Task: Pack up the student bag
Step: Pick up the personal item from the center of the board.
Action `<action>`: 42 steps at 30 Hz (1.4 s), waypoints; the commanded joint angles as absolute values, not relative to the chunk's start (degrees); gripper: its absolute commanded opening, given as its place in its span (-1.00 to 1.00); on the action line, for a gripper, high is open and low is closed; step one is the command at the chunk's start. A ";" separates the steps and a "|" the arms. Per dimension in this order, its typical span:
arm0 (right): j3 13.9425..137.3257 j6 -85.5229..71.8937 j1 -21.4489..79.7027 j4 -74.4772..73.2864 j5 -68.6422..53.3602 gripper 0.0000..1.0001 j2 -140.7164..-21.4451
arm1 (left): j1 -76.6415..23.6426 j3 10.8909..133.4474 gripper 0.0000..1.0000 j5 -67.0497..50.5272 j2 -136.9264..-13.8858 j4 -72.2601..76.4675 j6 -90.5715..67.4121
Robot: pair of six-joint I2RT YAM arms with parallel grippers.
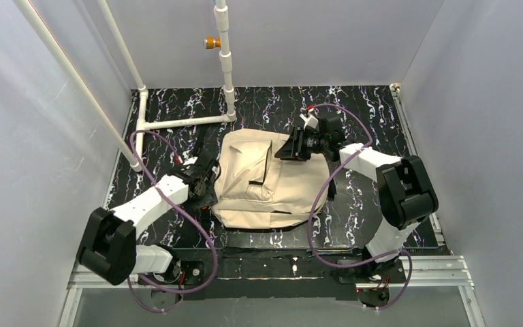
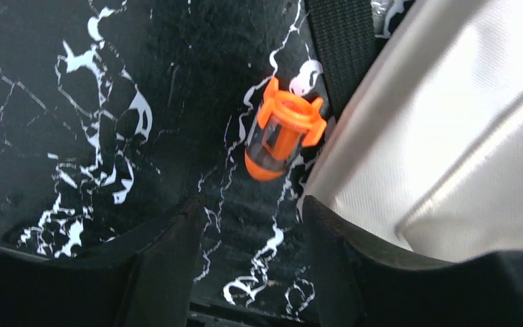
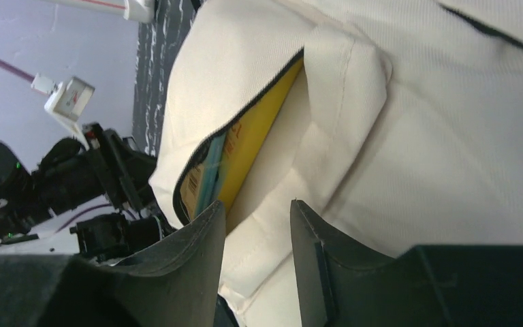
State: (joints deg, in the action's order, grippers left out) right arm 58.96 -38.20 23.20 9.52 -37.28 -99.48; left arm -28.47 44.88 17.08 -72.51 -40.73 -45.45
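Observation:
The beige student bag [image 1: 265, 180] lies flat in the middle of the black marbled table. Its zip gapes at the top, and a yellow book [image 3: 262, 122] with a teal one beside it shows inside the opening. My right gripper [image 3: 257, 218] hovers open over the bag's top flap [image 3: 334, 102], with a fold of fabric showing between its fingers. It sits at the bag's far side, near the middle of its width. My left gripper [image 2: 252, 225] is open and empty at the bag's left edge [image 1: 205, 182]. Just ahead of it, a small orange-and-clear plastic piece [image 2: 282, 129] lies against the bag's side [image 2: 449, 136].
A white pipe frame [image 1: 184, 122] stands at the back left, with an orange fitting [image 1: 211, 43] on the upright. A black strap [image 2: 344, 48] lies beside the bag. Grey walls close in on three sides. The left arm [image 3: 75, 184] shows past the bag.

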 commanded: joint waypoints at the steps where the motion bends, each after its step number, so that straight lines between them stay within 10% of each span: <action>1: 57.02 -31.43 23.12 2.42 -37.01 -0.03 -96.42 | -27.95 43.57 -0.01 20.01 -76.53 -34.07 -44.07; 12: 55.21 -30.59 23.06 3.08 -37.31 -0.03 -94.40 | -27.95 44.63 -0.03 23.76 -82.02 -28.14 -38.37; 25: 58.19 -23.87 23.12 -7.27 -30.65 -0.04 -90.40 | -27.95 47.91 -0.63 22.32 -73.44 -37.09 -38.82; 36: 58.20 -27.24 28.72 -2.55 -30.54 0.40 -79.85 | -27.77 57.36 -0.56 -15.45 -66.73 -15.76 -53.11; 42: 60.88 -40.41 25.81 0.51 -37.37 0.58 -80.78 | -29.25 59.75 -0.58 -28.49 -68.37 -4.65 -34.55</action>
